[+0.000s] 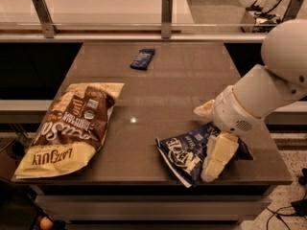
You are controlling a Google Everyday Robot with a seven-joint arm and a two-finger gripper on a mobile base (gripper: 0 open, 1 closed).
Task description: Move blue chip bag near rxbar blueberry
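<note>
Gripper (217, 161) down on blue chip bag (184, 152), near table (158, 99) front edge; jaws wide open. Rxbar blueberry (143, 59) far beyond, left of jaws; bare tabletop between. Brown-yellow chip bag (72, 126) far left.

From the gripper (216, 159) on the chip bag (184, 152) at the front right, bare table (163, 95) stretches to the rxbar (143, 59) at the back, with the brown bag (72, 126) filling the left and a railing (166, 16) behind.
</note>
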